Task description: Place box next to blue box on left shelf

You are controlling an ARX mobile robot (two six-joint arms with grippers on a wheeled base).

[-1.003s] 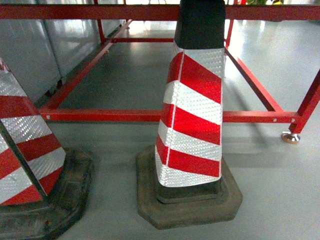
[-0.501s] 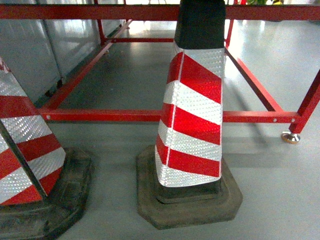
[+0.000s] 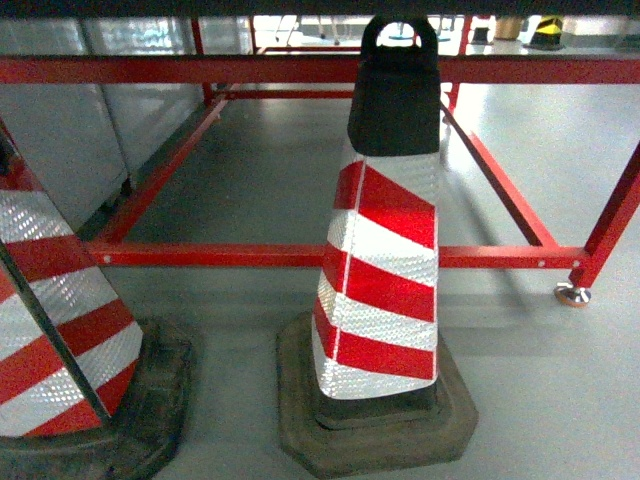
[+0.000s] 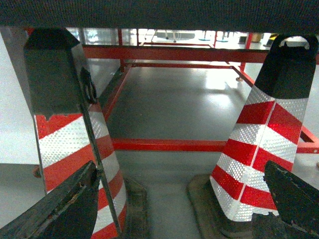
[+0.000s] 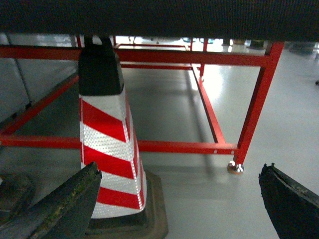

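Beneath the red steel frame (image 3: 300, 255), the head view still faces the striped cone (image 3: 385, 270), both grippers (image 4: 174, 209) (image 5: 179, 199) spread wide and empty, the box and left shelf nowhere in sight.

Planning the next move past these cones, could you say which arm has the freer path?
Right, probably: the open right gripper has the middle cone beside bare floor; the left gripper faces that and the left cone.

I see two cones (image 3: 385, 270) with red and white stripes and black tops, a red frame (image 3: 300, 255), grey floor (image 3: 560, 380).
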